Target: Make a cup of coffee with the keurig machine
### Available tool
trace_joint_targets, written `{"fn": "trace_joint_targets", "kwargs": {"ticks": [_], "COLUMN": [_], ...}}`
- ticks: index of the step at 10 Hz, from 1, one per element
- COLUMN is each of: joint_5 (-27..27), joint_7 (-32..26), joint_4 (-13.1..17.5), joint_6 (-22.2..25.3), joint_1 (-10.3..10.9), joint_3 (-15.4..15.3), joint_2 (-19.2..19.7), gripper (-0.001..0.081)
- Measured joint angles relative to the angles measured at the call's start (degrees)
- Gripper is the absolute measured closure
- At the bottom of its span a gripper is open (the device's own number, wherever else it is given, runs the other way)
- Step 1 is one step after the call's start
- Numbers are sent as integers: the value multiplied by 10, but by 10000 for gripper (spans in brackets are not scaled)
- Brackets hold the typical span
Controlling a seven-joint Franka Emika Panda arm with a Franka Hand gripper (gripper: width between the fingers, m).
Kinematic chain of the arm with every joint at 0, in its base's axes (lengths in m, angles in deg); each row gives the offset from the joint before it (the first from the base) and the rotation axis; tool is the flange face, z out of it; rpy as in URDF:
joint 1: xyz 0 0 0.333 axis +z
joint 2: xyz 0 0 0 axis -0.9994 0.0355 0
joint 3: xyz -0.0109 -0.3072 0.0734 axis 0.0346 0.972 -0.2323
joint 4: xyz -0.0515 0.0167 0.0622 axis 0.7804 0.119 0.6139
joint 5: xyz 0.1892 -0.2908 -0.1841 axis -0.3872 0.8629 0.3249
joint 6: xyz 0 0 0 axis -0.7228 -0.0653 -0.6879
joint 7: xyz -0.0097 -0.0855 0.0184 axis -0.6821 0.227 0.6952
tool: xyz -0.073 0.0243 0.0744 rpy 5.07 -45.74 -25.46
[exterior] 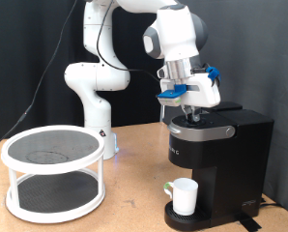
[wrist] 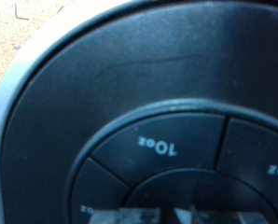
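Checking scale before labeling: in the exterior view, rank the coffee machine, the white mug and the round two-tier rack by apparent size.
1. Two-tier rack
2. Keurig machine, close behind; the rack may sit nearer the camera
3. Cup, clearly smallest

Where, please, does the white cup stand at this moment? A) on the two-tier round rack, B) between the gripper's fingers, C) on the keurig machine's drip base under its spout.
C: the cup sits on the keurig machine base, while the gripper is at the machine's top.

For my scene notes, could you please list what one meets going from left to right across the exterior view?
Round two-tier white rack → robot's white base → cup on the drip base → black keurig machine, with the gripper at its top.
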Motion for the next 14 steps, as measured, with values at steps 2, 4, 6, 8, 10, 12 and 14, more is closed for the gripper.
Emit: {"fn": "trace_joint_targets", "kwargs": {"ticks": [2, 4, 6, 8, 10, 12, 14], "joint_5": [-4, -12, -12, -12, -12, -12, -12], "joint_7": [4, 12, 27, 39, 41, 41, 39], "joint_4": [6, 23, 42, 61, 76, 81, 82], "joint_6": [23, 58, 83, 108, 124, 129, 129], "joint_1": [-1, -5, -9, -13, -14, -15, -14], "joint_3": [2, 6, 10, 13, 17, 18, 18], "joint_2": [3, 15, 32, 47, 61, 65, 65], "gripper": [806, 806, 806, 806, 806, 806, 806]}}
